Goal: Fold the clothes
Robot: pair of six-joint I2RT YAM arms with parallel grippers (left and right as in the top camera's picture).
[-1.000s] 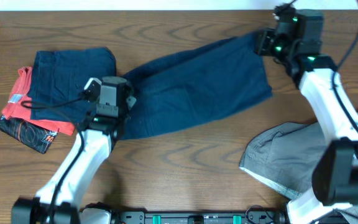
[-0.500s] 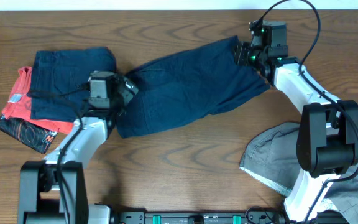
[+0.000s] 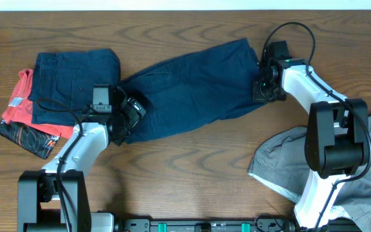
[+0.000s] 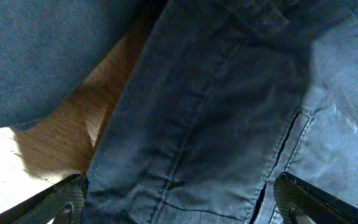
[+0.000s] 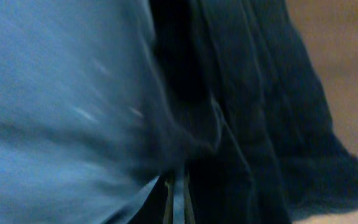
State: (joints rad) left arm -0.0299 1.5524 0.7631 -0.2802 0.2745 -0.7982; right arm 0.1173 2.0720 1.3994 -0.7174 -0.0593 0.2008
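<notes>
The navy shorts (image 3: 192,90) lay diagonally across the table's middle, running from 8 o'clock to 2 o'clock. The left gripper (image 3: 133,111) sat at the 8 o'clock end with its jaws spread wide, cloth between them but not pinched. The right gripper (image 3: 260,90), at the 3 o'clock edge, looked nearly closed on a bunched fold, though its view was blurred. With only one end gripped, a pull would probably drag the whole garment rather than fold it, skewing it toward the folded navy garment (image 3: 76,74) at 10 o'clock. The thick fold might also slip free.
</notes>
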